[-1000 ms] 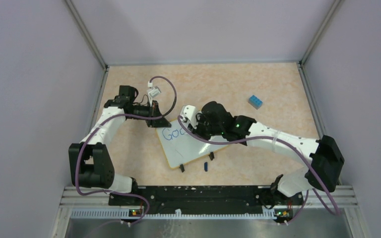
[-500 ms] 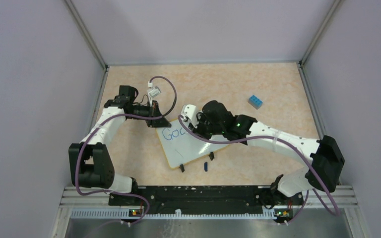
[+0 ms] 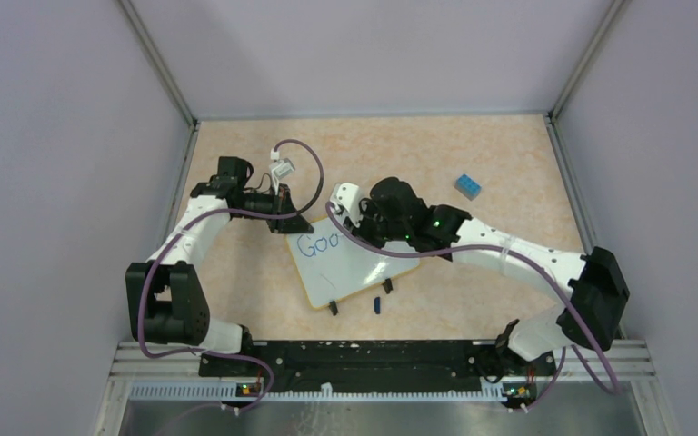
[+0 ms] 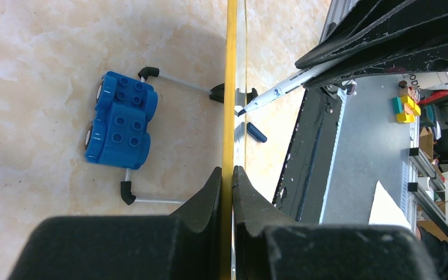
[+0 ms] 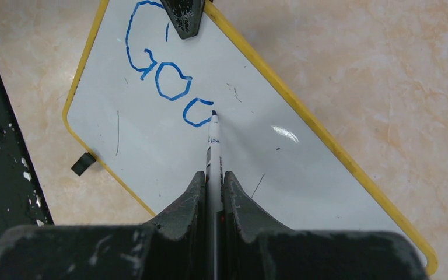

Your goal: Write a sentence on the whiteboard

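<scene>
The whiteboard [image 3: 350, 272] lies tilted at mid-table, with a yellow rim and black clip feet. My left gripper [image 3: 293, 221] is shut on its far left rim; the left wrist view shows the jaws [image 4: 227, 169] clamped on the yellow edge [image 4: 231, 87]. My right gripper [image 3: 359, 232] is shut on a marker [image 5: 213, 143], its tip touching the board [image 5: 303, 186]. The sentence [image 5: 163, 76] reads "Go" plus a third round letter still open at the tip. The marker also shows in the left wrist view [image 4: 286, 84].
A small blue block [image 3: 468, 186] sits at the back right, and also shows in the left wrist view [image 4: 119, 119]. A small blue cap [image 3: 377, 304] lies in front of the board. Grey walls enclose the table on three sides.
My right gripper has shifted slightly left and away with the marker, and the third letter has grown from a "c" shape into a nearly round "o". The left arm has not moved.
</scene>
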